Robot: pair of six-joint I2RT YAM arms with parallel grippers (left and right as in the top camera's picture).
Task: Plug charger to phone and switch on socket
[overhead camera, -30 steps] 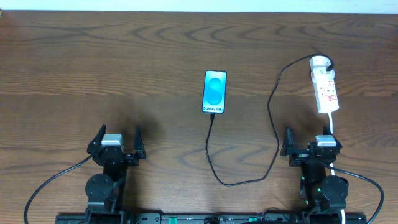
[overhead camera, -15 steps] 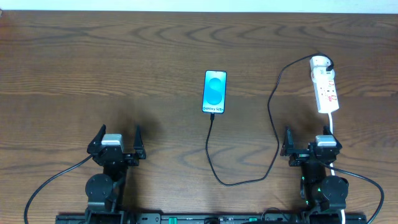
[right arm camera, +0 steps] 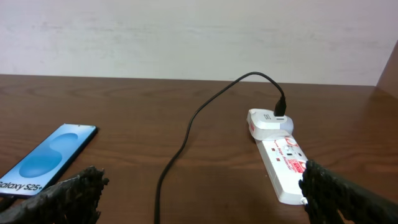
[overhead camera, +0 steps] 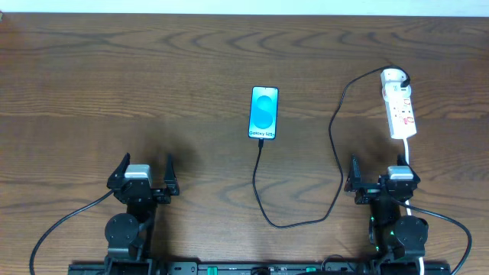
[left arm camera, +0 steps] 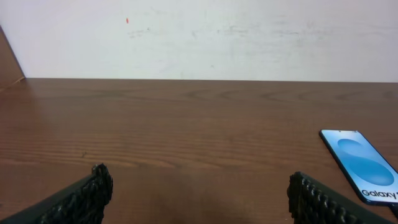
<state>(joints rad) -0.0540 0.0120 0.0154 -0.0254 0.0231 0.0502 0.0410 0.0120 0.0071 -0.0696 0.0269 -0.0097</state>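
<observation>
The phone point(overhead camera: 263, 112) lies flat mid-table, blue screen up; it also shows in the left wrist view point(left arm camera: 364, 164) and the right wrist view point(right arm camera: 46, 158). The black charger cable point(overhead camera: 334, 137) runs from the phone's near end, loops toward the front, then rises to a white plug on the far end of the socket point(overhead camera: 400, 110). The socket point(right arm camera: 283, 160) shows red switch marks. My left gripper point(overhead camera: 143, 174) is open and empty at the front left. My right gripper point(overhead camera: 380, 176) is open and empty at the front right, just before the socket's near end.
The socket's thick white cord point(overhead camera: 408, 156) runs from its near end toward my right arm. A pale wall point(left arm camera: 199, 37) stands behind the table's far edge. Black arm cables trail off the front edge on both sides.
</observation>
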